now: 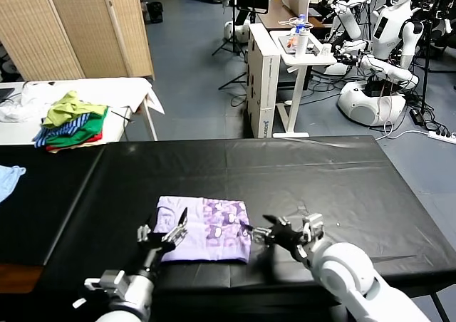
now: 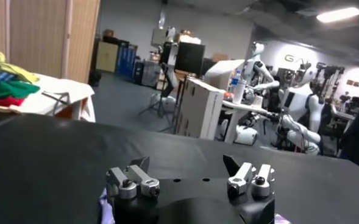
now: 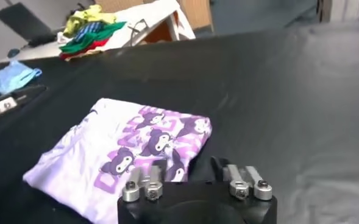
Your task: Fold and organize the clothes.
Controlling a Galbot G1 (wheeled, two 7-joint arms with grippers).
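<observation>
— Step in hand? Folding looks nearly done: the thin lavender T-shirt with the purple cartoon print (image 1: 204, 229) lies as a folded rectangle on the black table cover (image 1: 320, 172).

— And the pincers?

— The right gripper (image 1: 258, 234) sits just beside the shirt's edge, jaws apart, grasping nothing. The left gripper (image 1: 165, 231) hovers over the opposite edge, released too; it isn't touching the shirt.

— Next?

— Probably one more fold, or lifting it aside.
</observation>
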